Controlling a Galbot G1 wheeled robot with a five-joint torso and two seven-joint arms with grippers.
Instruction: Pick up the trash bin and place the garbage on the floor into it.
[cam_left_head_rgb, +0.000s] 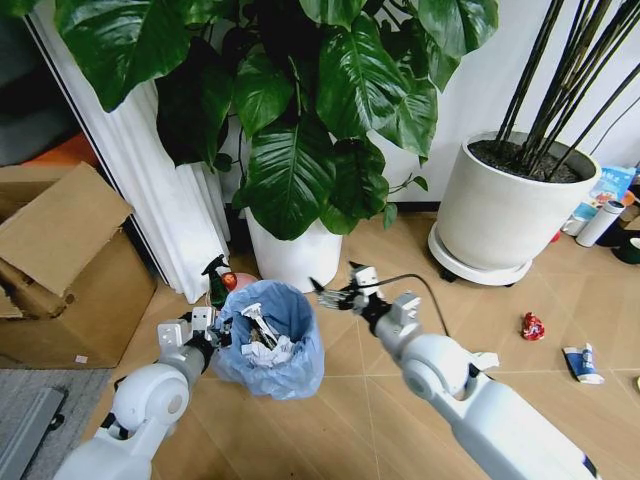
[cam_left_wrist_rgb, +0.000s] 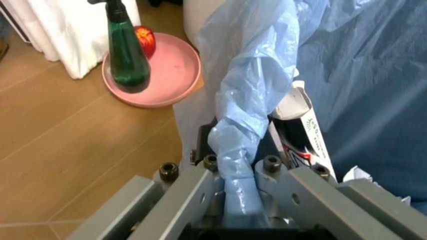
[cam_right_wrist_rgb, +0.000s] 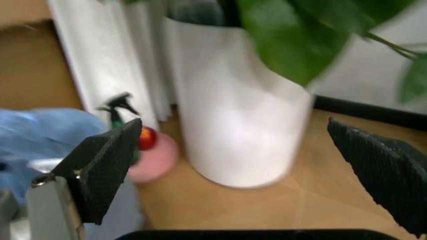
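Left pincer (cam_left_wrist_rgb: 238, 200) clamped on trash bin (cam_left_head_rgb: 272, 340) liner, fingertips buried in plastic; right pincer (cam_left_head_rgb: 335, 292) spread wide beside bin.

We see the trash bin (cam_left_head_rgb: 272, 340) on the floor (cam_left_head_rgb: 380, 420) before a plant pot (cam_left_head_rgb: 295, 255), a spray bottle (cam_left_head_rgb: 217, 283) just behind it to the left. Pieces of garbage (cam_left_head_rgb: 532, 326) lie well apart to its right.
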